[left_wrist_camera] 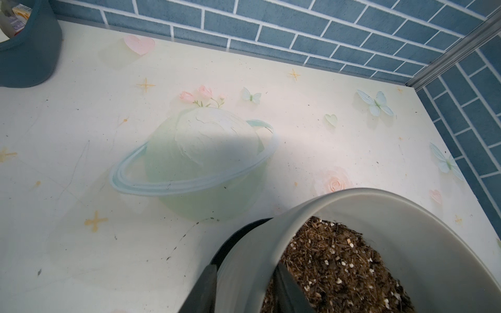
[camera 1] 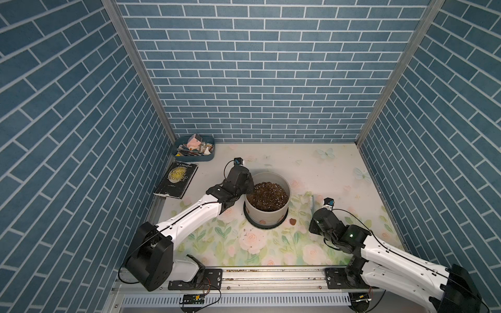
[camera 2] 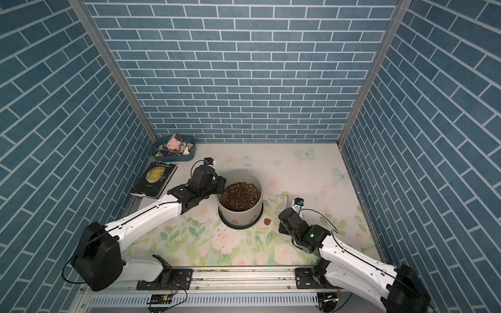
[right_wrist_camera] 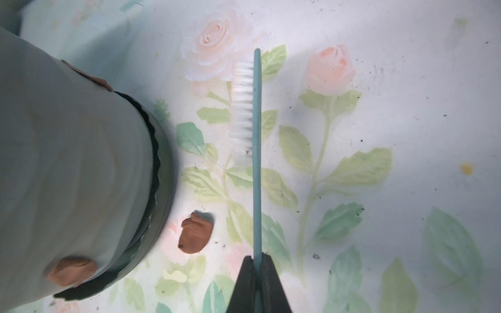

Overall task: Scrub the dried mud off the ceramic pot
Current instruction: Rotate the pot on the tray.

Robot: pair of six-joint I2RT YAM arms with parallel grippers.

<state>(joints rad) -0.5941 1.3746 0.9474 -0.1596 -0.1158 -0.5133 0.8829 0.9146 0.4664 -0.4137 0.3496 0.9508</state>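
Straddling the ceramic pot (left_wrist_camera: 244, 257) rim, left jaws perhaps pinching, unclear; right jaws clamp the brush (right_wrist_camera: 257, 189).

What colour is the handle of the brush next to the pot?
The brush handle is teal blue, shown best in the right wrist view.

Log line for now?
left gripper astride ceramic pot rim, grip unclear; right gripper shut on brush, clear of pot; dried mud two on pot, one on table

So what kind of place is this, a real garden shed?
Probably not: it looks like a robot practice booth. The blue brick wall looks printed, the table wears a flowery sheet, and the left arm and right arm bolt to a metal rail.
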